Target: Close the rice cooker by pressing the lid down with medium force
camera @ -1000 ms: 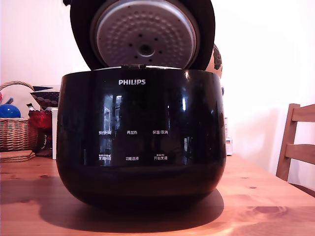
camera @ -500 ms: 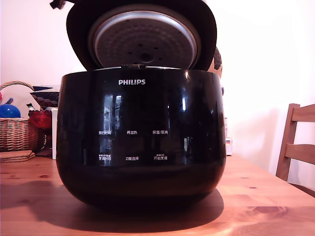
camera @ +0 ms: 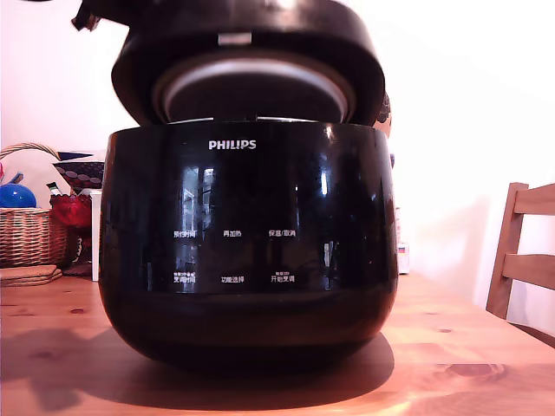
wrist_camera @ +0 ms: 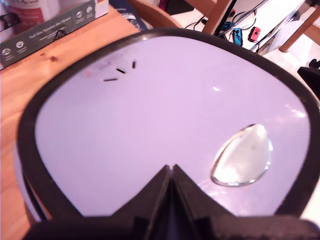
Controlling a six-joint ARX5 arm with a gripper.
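The glossy black rice cooker with a white PHILIPS logo stands on the wooden table, filling the middle of the exterior view. Its lid is tilted partway down over the pot, and the silver inner plate shows almost edge-on. In the wrist view the lid's top is a shiny pale panel with a black rim, small vent slits and a silver oval button. My gripper is shut, its black fingertips together on the lid's top with nothing between them.
A wicker basket with a blue ball and a red object sit at the exterior view's left. A wooden chair stands at the right. A printed box lies on the table behind the cooker.
The lid has swung down from nearly upright to a low tilt over the pot. The inner plate went from facing the camera to almost edge-on.
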